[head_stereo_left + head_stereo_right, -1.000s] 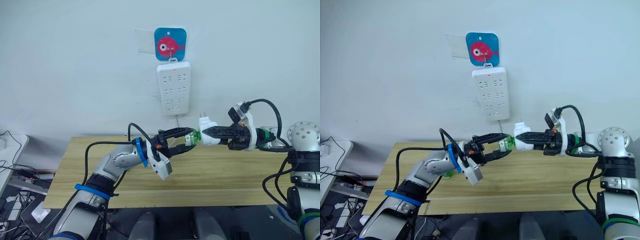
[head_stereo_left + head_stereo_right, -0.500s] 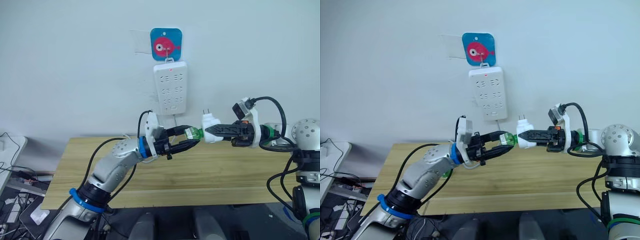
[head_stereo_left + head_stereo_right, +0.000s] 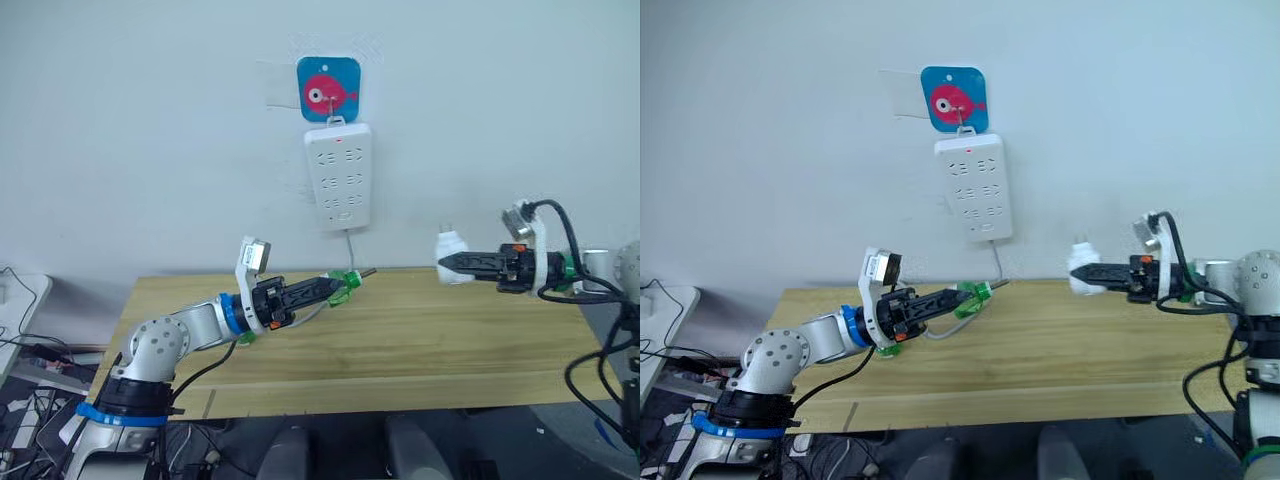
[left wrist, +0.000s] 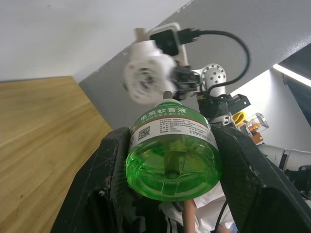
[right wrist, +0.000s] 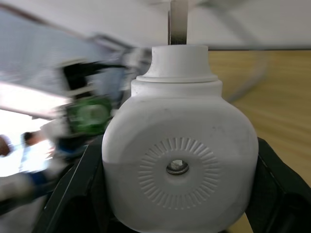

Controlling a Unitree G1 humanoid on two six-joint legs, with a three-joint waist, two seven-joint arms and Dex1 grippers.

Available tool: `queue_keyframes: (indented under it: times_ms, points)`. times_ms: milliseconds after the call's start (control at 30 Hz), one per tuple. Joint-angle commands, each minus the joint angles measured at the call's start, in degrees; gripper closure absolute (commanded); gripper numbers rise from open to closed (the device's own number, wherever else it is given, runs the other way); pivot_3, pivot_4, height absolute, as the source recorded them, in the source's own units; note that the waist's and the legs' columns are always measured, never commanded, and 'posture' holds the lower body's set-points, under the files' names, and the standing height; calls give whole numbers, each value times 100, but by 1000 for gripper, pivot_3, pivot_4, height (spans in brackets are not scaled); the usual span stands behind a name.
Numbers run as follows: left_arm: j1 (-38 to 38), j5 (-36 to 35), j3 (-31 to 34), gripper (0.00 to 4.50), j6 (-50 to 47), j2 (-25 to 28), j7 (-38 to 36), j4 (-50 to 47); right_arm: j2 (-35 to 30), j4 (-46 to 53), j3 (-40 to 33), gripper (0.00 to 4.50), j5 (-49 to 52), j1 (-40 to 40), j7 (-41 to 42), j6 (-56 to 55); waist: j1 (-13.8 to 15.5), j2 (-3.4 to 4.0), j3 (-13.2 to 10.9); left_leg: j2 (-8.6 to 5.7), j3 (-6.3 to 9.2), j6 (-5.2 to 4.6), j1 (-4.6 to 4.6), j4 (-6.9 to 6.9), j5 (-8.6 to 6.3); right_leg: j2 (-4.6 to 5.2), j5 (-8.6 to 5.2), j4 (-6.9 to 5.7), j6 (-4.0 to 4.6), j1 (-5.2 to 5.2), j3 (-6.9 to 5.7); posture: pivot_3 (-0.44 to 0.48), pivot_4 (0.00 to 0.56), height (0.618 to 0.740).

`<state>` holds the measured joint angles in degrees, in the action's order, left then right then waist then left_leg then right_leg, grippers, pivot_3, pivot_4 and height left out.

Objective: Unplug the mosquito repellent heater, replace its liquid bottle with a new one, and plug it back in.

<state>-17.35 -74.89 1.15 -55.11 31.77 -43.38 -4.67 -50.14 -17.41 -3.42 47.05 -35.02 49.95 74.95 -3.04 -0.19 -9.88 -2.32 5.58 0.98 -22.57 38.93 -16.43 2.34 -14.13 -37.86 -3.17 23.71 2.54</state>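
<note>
left gripper (image 3: 322,288): green-liquid bottle (image 4: 171,154) | right gripper (image 3: 447,263): heater (image 5: 180,171)

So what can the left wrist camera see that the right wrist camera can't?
The left wrist view alone shows the label with printed writing on the green bottle, held between the left gripper's fingers. The right wrist view alone shows the heater's ribbed face up close with its small centre hole, gripped by the right gripper. Both show the bottle, the heater and the wooden table.

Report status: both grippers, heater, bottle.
Left gripper shut on green bottle, above the table. Right gripper shut on heater, unplugged. Bottle and heater apart. Nothing between them.
</note>
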Motion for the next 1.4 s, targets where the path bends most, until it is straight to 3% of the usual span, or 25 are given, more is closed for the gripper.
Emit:
queue_keyframes:
  times_ms: [33, 233, 633, 933, 1067, 1400]
  points:
    - [161, 403, -21, 2260, 96, 1, -211, -456, -123, -834, 572, 1522, -1418, 128, -372, -1353, -2, 0, 0, 0, -4, 0, 1, 0, 0, 0, 0, 0, 0, -1, 3, -53, 166, 740]
    - [357, 658, 38, 2260, 155, -279, -173, -764, -141, -2687, 1259, 1522, -3156, 125, -560, -3226, 8, 2, -7, -3, -25, 2, 4, -3, 1, 6, 0, -3, 1, 4, 22, -27, 177, 740]
    - [648, 955, 91, 2260, 160, -332, -187, -1080, 264, -4661, 1378, 1522, -4399, -514, -167, -4245, 0, -27, -62, 1, -63, -1, 72, -18, -1, -1, -2, -1, 4, -40, 61, 8, 194, 740]
    - [631, 1178, 38, 2260, 170, -352, -281, -1124, 370, -5106, 1175, 1522, -4654, -753, -46, -4370, 2, -38, -81, 1, -74, 0, 77, -17, -1, 0, -1, -1, 3, -39, 77, -4, 192, 740]
    - [525, 1349, -13, 2260, 208, -366, -378, -1009, 356, -5105, 1117, 88, -4690, -777, 75, -4344, -2, -43, -84, 1, -77, 0, 78, -17, -1, -1, -1, -1, 3, -39, 81, -12, 191, 740]
    - [385, 1502, -35, 2260, 161, -448, -604, -878, -142, -4358, 902, 36, -4678, -818, 738, -3964, -29, -43, -88, 0, -84, 0, 79, -17, -2, -1, 0, 0, 1, -39, 87, -67, 180, 740]
